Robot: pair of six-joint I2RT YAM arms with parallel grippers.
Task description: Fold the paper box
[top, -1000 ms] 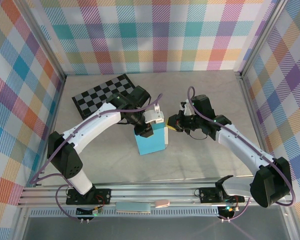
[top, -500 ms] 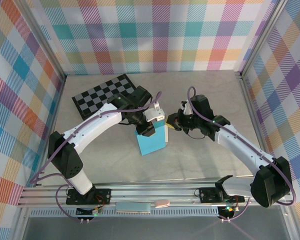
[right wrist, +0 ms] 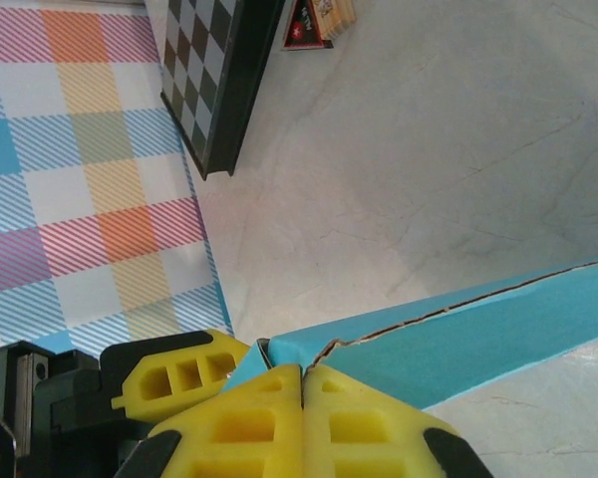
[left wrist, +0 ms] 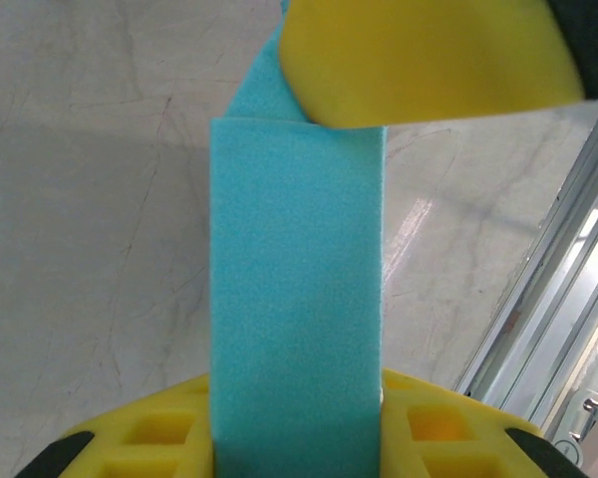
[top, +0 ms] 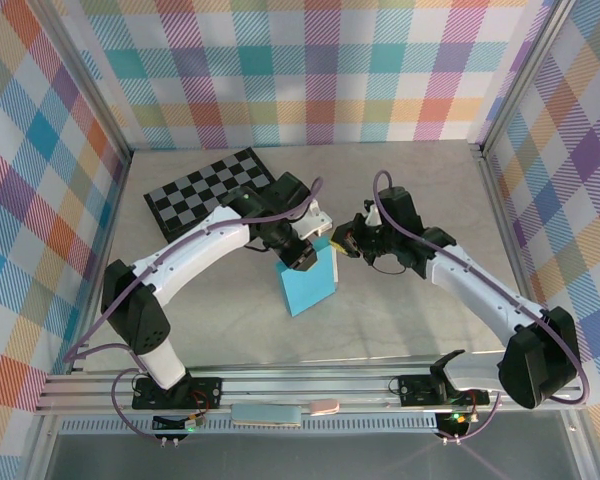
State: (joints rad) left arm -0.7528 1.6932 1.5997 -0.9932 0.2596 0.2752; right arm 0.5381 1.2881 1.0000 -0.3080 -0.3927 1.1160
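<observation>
Two bent arms converge: left hand (top: 302,258) clamps paper box (top: 310,287), right hand (top: 342,243) alongside.

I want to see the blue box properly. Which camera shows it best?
The top camera: most of the paper box shows, with its big blue face. The left wrist camera gives a close-up strip of it, the right wrist camera a long edge.

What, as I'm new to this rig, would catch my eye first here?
The turquoise paper box, held at mid-table between both arms. The left gripper is clamped on its upper edge, and the shut right gripper meets its top corner. A checkerboard lies behind, far left.
</observation>
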